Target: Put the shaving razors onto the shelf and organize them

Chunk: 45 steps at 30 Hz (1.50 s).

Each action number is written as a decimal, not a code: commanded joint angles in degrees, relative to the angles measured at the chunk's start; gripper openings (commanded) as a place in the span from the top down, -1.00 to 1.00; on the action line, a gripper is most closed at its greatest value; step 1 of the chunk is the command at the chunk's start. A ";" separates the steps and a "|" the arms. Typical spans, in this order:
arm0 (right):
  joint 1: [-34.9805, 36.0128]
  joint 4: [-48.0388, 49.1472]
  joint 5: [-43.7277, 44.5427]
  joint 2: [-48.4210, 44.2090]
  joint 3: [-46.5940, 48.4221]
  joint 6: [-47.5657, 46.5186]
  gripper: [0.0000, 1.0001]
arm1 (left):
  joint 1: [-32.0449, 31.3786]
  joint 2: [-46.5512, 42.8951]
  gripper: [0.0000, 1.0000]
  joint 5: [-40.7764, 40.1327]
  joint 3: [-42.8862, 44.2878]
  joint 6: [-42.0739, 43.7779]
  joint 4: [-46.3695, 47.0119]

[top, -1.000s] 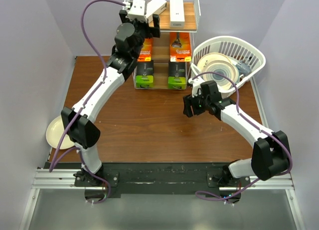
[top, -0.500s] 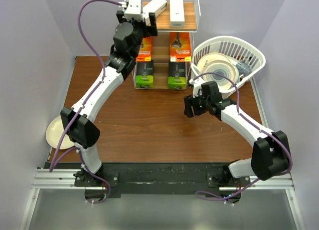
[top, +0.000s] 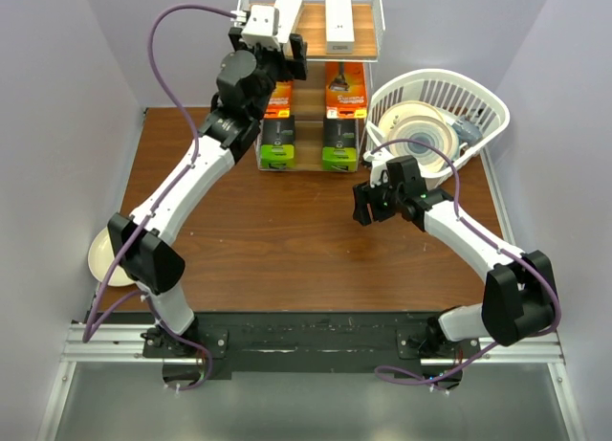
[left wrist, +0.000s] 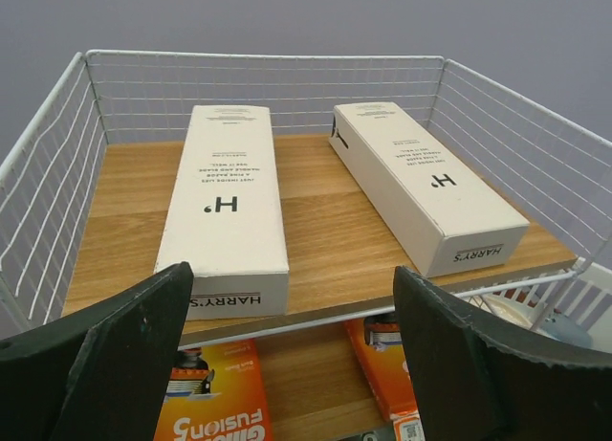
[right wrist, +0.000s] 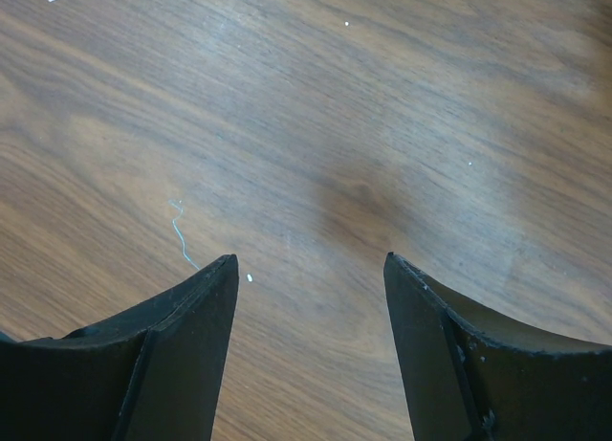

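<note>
The shelf (top: 368, 20) stands at the table's back. Two long white boxes lie side by side on its top board, the left one (left wrist: 225, 197) and the right one (left wrist: 421, 178). Two orange cards (top: 345, 85) (top: 278, 99) sit on the middle tier. Two black boxes with lime-green ends (top: 278, 143) (top: 339, 144) sit on the bottom tier. My left gripper (left wrist: 292, 274) is open and empty, just in front of the top tier's front edge (top: 277, 49). My right gripper (right wrist: 310, 259) is open and empty above bare tabletop (top: 361, 204).
A white slotted basket (top: 483, 97) holding cream plates (top: 416, 135) stands right of the shelf, close to my right arm. Another cream plate (top: 103, 254) lies at the table's left edge. White wire walls (left wrist: 57, 144) enclose the top tier.
The left white box lay askew on the top tier and now lies straighter beside the other. My left gripper has shifted slightly in front of it. The right arm has not moved.
</note>
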 commanded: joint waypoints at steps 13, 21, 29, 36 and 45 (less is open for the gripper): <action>-0.49 2.21 -0.14 0.78 1.04 0.85 -0.34 | -0.85 -5.50 -0.87 -1.63 -2.59 -2.02 -2.02; -0.49 2.21 -0.14 2.01 2.10 0.77 -0.34 | -0.68 -3.66 -0.90 -3.21 -1.36 -1.23 -1.49; -0.75 1.86 0.21 2.10 2.45 0.50 -0.34 | -0.06 -1.19 -0.90 -1.81 0.40 -2.98 -1.93; -0.93 2.12 0.12 1.84 1.66 0.59 -0.34 | -0.24 -1.10 -0.90 -0.05 0.84 -4.92 -2.72; -0.93 2.47 0.03 2.10 1.66 0.85 -0.35 | -0.24 -2.42 -0.89 0.74 -0.92 -4.92 -2.64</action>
